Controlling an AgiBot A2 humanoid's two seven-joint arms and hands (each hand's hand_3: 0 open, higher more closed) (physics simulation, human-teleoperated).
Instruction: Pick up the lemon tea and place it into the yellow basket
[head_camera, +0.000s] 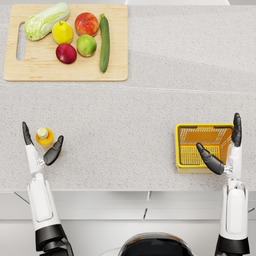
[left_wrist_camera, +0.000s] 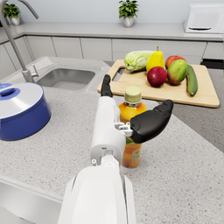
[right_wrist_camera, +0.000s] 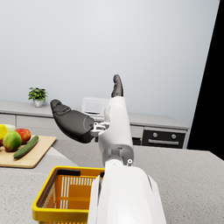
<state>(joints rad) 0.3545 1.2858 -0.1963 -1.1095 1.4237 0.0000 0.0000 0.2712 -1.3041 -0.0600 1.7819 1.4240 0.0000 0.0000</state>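
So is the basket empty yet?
Empty: in head and right wrist views the basket shows only bare mesh; the tea stands by the left hand.

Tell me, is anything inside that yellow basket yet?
Nothing shows inside the yellow basket: only its bare slatted floor. The right hand hangs above and covers one side, so that part stays unseen. The lemon tea stands apart, by the left hand.

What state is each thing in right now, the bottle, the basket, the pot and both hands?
lemon tea: upright, capped, standing between the left hand's fingers.
yellow basket: upright on the counter, nothing inside.
blue pot: lid on.
left hand: open around the bottle.
right hand: open above the basket.
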